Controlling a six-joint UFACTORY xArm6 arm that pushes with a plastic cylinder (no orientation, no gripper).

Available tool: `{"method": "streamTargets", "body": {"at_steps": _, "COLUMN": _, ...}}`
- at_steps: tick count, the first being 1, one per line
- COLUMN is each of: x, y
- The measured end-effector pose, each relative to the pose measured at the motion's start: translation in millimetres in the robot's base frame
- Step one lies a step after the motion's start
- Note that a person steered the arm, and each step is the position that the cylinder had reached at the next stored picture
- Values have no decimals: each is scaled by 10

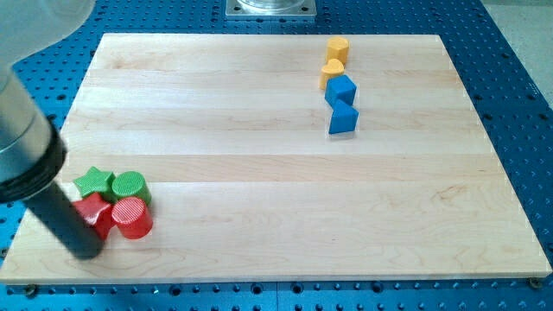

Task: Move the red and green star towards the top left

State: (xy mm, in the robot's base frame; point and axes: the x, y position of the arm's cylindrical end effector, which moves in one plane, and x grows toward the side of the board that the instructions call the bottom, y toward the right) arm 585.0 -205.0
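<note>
While the arm filled the view's left edge, my tip was set against the red star, seemingly touching, partly hidden; the green star sat just above, beside two cylinders.

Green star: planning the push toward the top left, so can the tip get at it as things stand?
Probably not directly. My tip sits at the red star, on its lower-left side, and the green star lies just beyond, touching it. The green cylinder and red cylinder crowd its right.
</note>
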Motion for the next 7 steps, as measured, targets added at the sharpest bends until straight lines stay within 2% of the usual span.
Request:
{"method": "streamTargets", "body": {"at_steps": 2, "x": -158, "y": 17}}
{"method": "streamTargets", "body": {"at_steps": 6, "x": -1225, "y": -174}}
{"method": "streamTargets", "body": {"at_steps": 7, "x": -1322, "y": -212}}
